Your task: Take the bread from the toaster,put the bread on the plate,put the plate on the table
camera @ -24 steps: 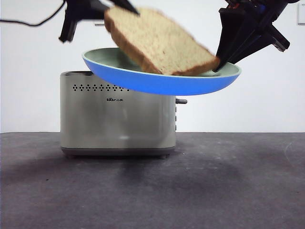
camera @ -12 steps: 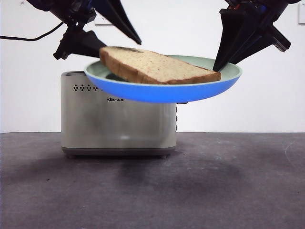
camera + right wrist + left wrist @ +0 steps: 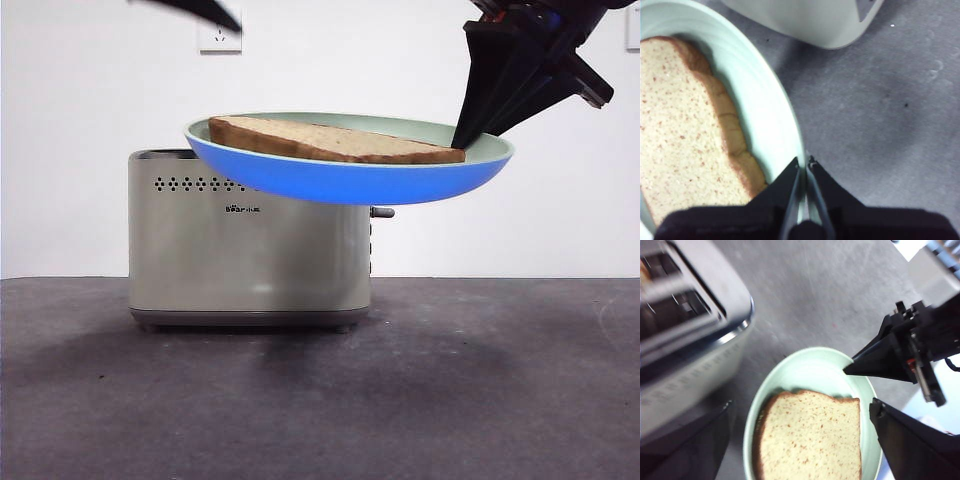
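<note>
The bread (image 3: 335, 143) lies flat in the pale green plate (image 3: 350, 180), whose underside looks blue in the front view. My right gripper (image 3: 462, 138) is shut on the plate's right rim and holds it in the air, level with the top of the cream toaster (image 3: 248, 250). The right wrist view shows the right gripper (image 3: 804, 169) pinching the rim (image 3: 790, 130) beside the bread (image 3: 685, 125). My left gripper (image 3: 801, 404) is open and empty above the bread (image 3: 812, 440). In the front view it shows only as a black tip (image 3: 205, 10) at the top left.
The toaster stands on the dark grey table (image 3: 450, 380), behind and below the left part of the plate, its lever knob (image 3: 381, 212) on the right side. A wall socket (image 3: 220, 38) is on the white wall behind.
The bread dropped from tilted in the left gripper to lying flat in the plate. The left gripper let go of it and rose to the top left. The plate stayed held.
</note>
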